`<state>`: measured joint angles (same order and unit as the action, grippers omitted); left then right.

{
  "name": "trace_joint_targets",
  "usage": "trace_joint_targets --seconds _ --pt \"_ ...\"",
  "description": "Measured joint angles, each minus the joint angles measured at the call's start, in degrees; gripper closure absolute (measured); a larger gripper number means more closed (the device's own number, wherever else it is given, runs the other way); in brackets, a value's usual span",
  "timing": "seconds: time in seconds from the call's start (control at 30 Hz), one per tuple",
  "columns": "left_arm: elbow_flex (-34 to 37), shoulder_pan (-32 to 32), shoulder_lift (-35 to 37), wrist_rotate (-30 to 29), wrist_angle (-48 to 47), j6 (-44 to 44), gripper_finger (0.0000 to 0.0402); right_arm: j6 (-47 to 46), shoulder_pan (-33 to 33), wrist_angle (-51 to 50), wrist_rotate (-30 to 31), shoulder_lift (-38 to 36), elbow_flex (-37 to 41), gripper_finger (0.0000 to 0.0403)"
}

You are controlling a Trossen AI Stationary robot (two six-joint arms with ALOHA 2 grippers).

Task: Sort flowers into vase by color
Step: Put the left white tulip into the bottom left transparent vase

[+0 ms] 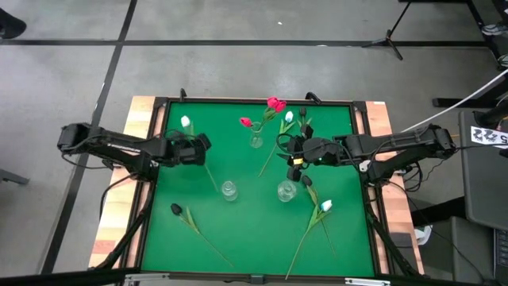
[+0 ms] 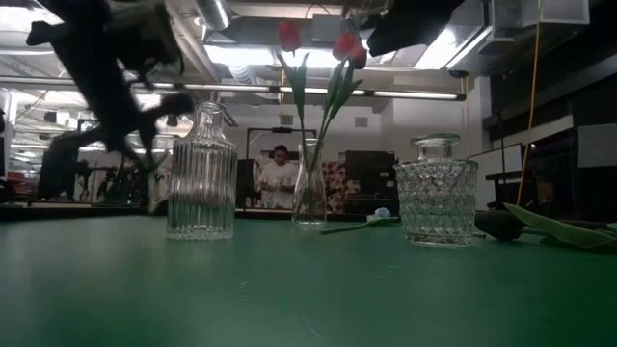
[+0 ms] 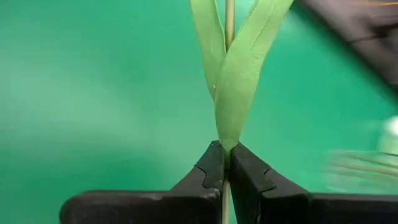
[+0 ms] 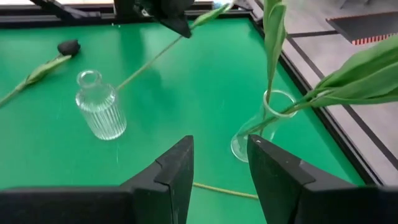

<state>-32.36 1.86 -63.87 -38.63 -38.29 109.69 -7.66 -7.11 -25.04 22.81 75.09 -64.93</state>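
So far, from above, only three red tulips (image 1: 275, 104) stand in the slim vase (image 1: 255, 141); the ribbed vase (image 1: 229, 191) and cut-glass vase (image 1: 286, 191) hold nothing, and dark tulips (image 1: 176, 210) and white ones lie on the desk (image 1: 238, 238). Level view: same, reds upright. Left wrist: left pincer (image 3: 225, 163) pinches a white tulip's stem (image 3: 229, 18). Right wrist: right pincer (image 4: 220, 155) spread, empty, near the slim vase. Most sorting remains.

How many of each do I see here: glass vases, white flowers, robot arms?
Glass vases: 3
White flowers: 3
Robot arms: 2
Total: 8
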Motion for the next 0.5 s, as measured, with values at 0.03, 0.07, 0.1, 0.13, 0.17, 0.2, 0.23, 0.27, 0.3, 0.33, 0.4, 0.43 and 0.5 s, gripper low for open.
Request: trace_joint_targets --seconds 0.03,0.07,0.1,0.13,0.17,0.2,0.23,0.27,0.3,0.33,0.4,0.43,0.5 --pt "-0.03 -0.05 1.27 -1.64 2.36 -3.04 0.0397 0.02 0.0 0.44 0.0 0.0 0.0 0.0252" --pt "-0.07 -0.06 2.52 -3.08 4.99 -6.55 0.0397 0.04 0.0 1.08 0.0 0.0 0.0 0.0251" --pt "-0.07 -0.06 3.73 -4.18 7.41 -10.25 0.0397 0.19 0.0 1.78 -0.02 0.0 0.0 0.0251" --pt "-0.07 -0.06 5.09 -5.21 10.21 -14.59 0.0395 0.23 0.01 2.37 -0.01 0.0 0.0 0.0252" --pt "-0.08 0.01 6.26 -5.77 13.3 -18.93 0.0394 0.25 0.0 2.9 -0.02 0.0 0.0 0.0252" --pt "-0.09 0.05 7.39 -5.99 16.07 -23.11 0.0393 0.26 0.0 3.28 -0.02 0.0 -0.02 0.0252" --pt "-0.09 0.07 8.54 -6.1 18.89 -27.33 0.0392 0.26 0.01 3.59 -0.02 0.0 0.0 0.0252" --pt "-0.09 0.07 9.51 -6.24 21.9 -31.49 0.0393 0.27 0.02 4.06 -0.02 0.0 -0.02 0.0252" --pt "-0.12 0.05 10.43 -6.25 25.08 -35.46 0.0394 0.37 0.0 4.51 -0.03 0.0 -0.01 0.0252" --pt "-0.15 -0.02 11.35 -6.23 27.94 -39.13 0.0396 0.4 0.01 4.74 -0.02 0.0 -0.01 0.0252" --pt "-0.15 -0.44 13.0 -6.23 34.16 -46.57 0.0398 0.42 0.02 4.95 -0.04 -0.15 0.0 0.0252" --pt "-0.15 -0.76 13.65 -6.24 37.62 -50.45 0.0398 0.42 0.0 4.59 0.0 -0.42 0.0 0.0252" --pt "-0.15 -1.65 14.95 -5.88 43.72 -57.99 0.0395 0.46 0.0 4.9 0.63 -1.05 0.0 0.0252"
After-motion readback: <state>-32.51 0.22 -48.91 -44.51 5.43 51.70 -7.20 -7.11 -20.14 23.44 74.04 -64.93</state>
